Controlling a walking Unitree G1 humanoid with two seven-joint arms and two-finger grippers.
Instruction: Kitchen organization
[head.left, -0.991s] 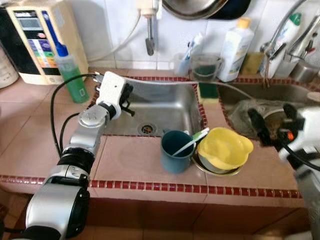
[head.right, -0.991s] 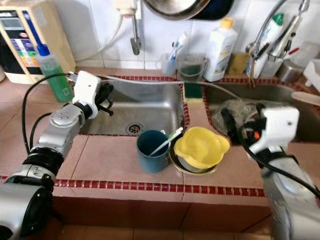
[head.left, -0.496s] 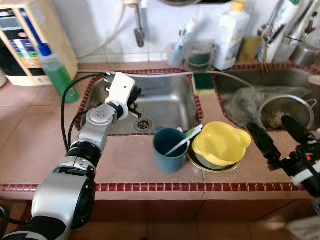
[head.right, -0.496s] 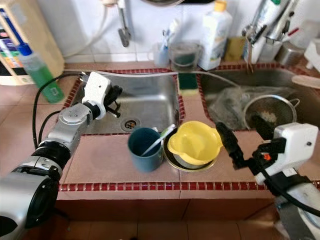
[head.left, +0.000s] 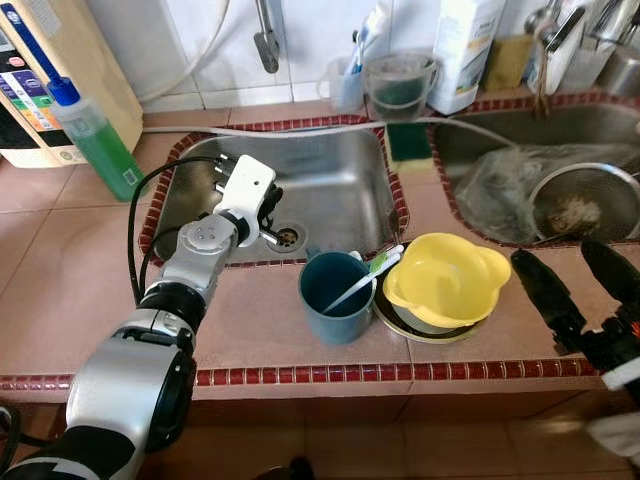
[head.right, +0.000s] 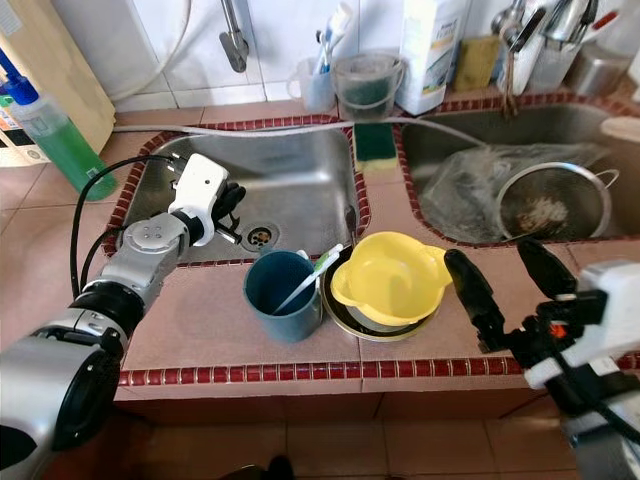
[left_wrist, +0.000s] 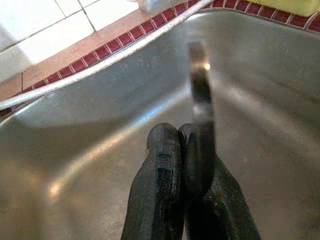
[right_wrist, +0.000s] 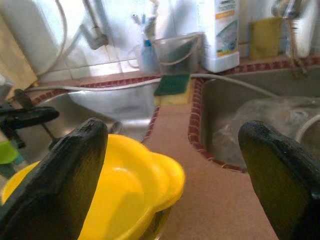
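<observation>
My left gripper (head.left: 266, 222) reaches into the left steel sink (head.left: 330, 180), close to the drain (head.left: 286, 237). In the left wrist view its fingers (left_wrist: 160, 170) are shut on a thin metal utensil (left_wrist: 199, 80). On the counter stands a teal cup (head.left: 335, 298) with a white and green utensil (head.left: 368, 278) leaning in it. Beside it a yellow bowl (head.left: 445, 285) rests in a metal dish (head.left: 415, 328). My right gripper (head.right: 490, 255) hovers open just right of the yellow bowl (right_wrist: 127, 185), nothing between its fingers (right_wrist: 65, 180).
A green soap bottle (head.left: 95, 140) and a beige appliance (head.left: 55, 70) stand back left. A sponge (head.left: 408, 143) lies between the sinks. The right sink holds a strainer (head.left: 585, 205) and a plastic bag (head.left: 500, 185). A hose (head.left: 300, 128) runs along the rim.
The camera has tilted down. My right gripper came down from over the right sink to the counter beside the yellow bowl. My left gripper moved nearer the drain.
</observation>
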